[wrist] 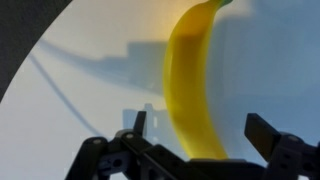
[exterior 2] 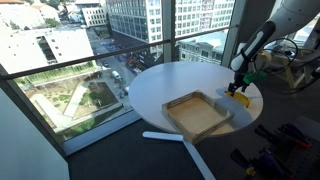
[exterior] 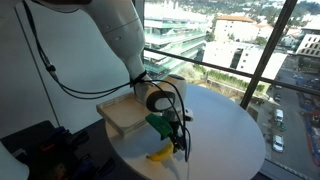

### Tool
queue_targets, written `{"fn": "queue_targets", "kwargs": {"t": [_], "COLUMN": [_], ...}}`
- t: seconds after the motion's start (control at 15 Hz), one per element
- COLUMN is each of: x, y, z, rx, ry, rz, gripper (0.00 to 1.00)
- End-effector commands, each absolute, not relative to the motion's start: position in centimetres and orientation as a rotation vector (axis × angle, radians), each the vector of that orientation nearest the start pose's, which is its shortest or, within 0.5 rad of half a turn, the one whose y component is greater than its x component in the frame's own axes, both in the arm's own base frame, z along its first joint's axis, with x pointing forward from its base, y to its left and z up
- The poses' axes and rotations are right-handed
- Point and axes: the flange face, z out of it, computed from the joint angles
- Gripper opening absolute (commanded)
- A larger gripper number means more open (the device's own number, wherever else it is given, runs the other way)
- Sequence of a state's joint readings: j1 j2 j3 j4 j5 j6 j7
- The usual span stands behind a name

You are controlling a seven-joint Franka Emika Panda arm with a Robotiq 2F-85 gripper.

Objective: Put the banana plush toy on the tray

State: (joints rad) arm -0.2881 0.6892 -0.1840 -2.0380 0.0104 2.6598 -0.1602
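Barely started, far as I can tell. In an exterior view, going left to right: the tray (exterior 2: 182,100) sits on the round worktop (exterior 2: 160,80) with nothing in it, close to the near rim. Then there's a short strip of bare worktop. Then the banana (exterior 2: 241,100) lies flat on the worktop, near the tray but not in it, and pretty close to the rim on that side. The arm (exterior 2: 256,45) comes down right over it.

Wrist view, same order: one finger, the banana running up the middle, then the other finger. So the fingers (wrist: 264,135) are spread wide and released, one on each side of the banana, grasping nothing (can't tell whether the tips are down on the worktop yet).

So nothing's done yet. What's left is to clench on the banana, lift it, carry it across over the tray's low side and let go.

Room looks fine to me. The path between the two is bare, and the tray is a big target next to that little banana. My only worry is the edge: a sloppy nudge outward could roll the banana off the worktop.
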Motion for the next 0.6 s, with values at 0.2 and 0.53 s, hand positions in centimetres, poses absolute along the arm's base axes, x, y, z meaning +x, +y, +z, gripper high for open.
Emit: {"fn": "queue_targets", "kwargs": {"t": [0.2,0.53], "x": [51.67,51.63], "y": [-27.36,-27.43], "z": [9.38,9.00], "rx": [-3.201,-3.198], "ry": [0.480,0.482], "rz": [0.137,0.151], "gripper": [1.00,0.75]}}
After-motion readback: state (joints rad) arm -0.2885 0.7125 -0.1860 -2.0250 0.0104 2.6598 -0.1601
